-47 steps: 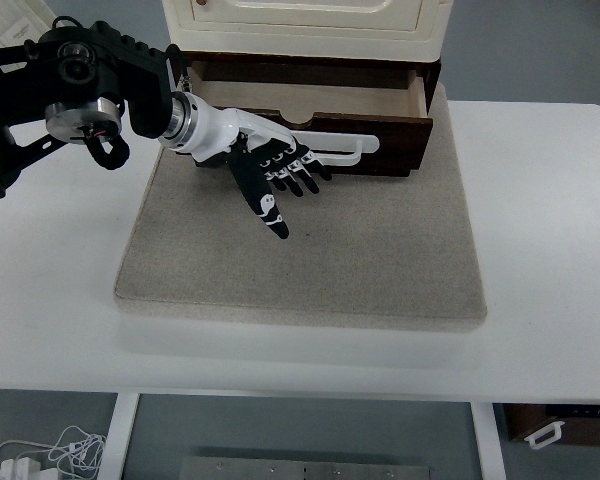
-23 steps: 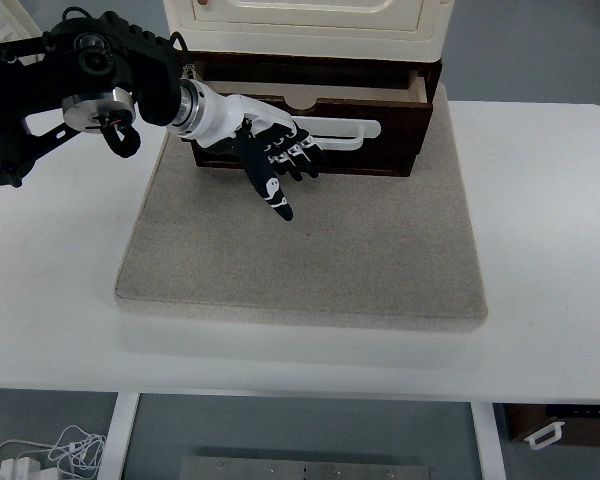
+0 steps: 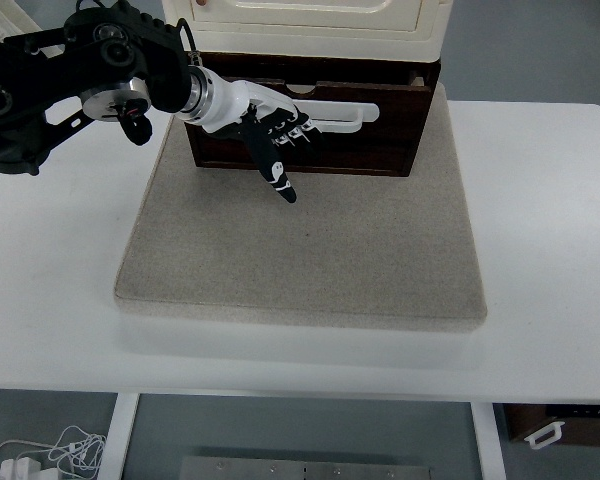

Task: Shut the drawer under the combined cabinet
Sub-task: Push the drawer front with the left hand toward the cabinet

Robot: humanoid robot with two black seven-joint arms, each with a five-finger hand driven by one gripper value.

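Note:
A dark wooden drawer [image 3: 370, 140] with a white handle [image 3: 345, 112] sits under the cream cabinet [image 3: 310, 25], its front almost level with the cabinet's base. My left hand [image 3: 275, 135] comes in from the left on a black arm. It lies flat against the drawer front beside the handle, fingers spread and holding nothing, thumb pointing down over the mat. The right hand is out of sight.
The cabinet stands at the back of a grey felt mat [image 3: 300, 250] on a white table [image 3: 550, 220]. A cable bundle [image 3: 40, 455] lies on the floor at lower left, and a dark box [image 3: 565, 425] at lower right.
My left hand has moved toward the cabinet, and the drawer has slid in with it; the open gap at its top has nearly vanished.

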